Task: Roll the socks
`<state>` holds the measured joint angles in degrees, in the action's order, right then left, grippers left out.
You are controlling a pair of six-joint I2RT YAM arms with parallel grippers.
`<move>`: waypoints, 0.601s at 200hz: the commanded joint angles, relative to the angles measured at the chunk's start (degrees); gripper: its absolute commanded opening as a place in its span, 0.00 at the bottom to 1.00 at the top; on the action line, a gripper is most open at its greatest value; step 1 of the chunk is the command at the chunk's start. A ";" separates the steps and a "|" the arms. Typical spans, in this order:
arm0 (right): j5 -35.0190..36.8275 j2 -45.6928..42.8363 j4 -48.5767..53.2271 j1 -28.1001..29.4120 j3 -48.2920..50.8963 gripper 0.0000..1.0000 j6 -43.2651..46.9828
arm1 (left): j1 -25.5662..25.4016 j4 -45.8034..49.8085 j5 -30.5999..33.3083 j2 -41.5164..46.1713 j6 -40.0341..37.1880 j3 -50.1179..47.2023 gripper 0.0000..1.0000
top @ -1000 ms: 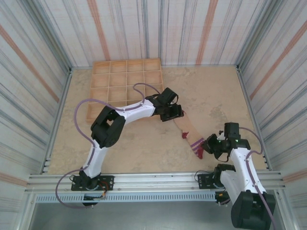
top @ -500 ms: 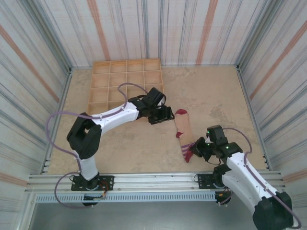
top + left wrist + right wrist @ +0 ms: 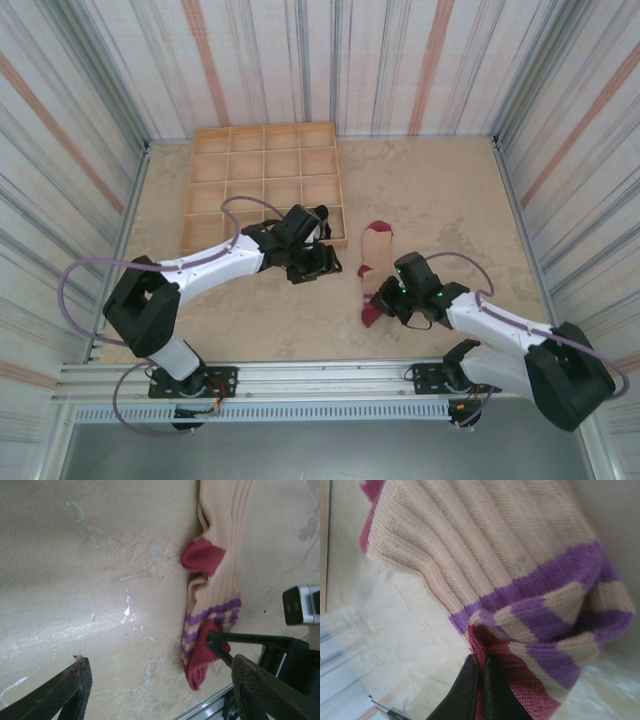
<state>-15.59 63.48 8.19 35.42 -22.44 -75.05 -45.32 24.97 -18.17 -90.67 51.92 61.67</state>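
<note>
Right wrist shows the right gripper (image 3: 481, 664) pinching the cuff of the beige sock (image 3: 495, 545); the left gripper (image 3: 159, 664) hangs open. Rolling probably comes next.

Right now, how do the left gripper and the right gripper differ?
The left gripper stands wide open and empty; the right gripper is shut on the red cuff of the beige sock. The left gripper hangs by the wooden tray, apart from the sock; the right gripper is at the sock's near end. Both are dark two-finger grippers.
</note>
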 commanded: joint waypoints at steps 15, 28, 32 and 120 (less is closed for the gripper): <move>4.21 7.17 -11.48 4.30 -5.17 0.00 -2.55 | 0.50 -0.94 -0.53 5.00 2.37 -4.39 0.75; 5.79 8.70 -14.24 5.40 -6.23 0.00 -2.90 | 0.73 -0.56 -0.14 6.27 2.63 -5.45 0.75; 6.31 9.18 -15.19 5.75 -6.52 0.00 -3.01 | 0.84 -0.48 -0.11 6.65 2.70 -5.79 0.75; 9.22 16.99 -19.92 11.46 -9.87 0.00 -5.49 | 3.36 0.34 0.73 9.98 2.74 -9.08 0.74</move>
<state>-8.78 82.63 -13.56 45.41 -33.39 -78.19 -42.19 24.21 -17.96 -81.45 54.26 54.33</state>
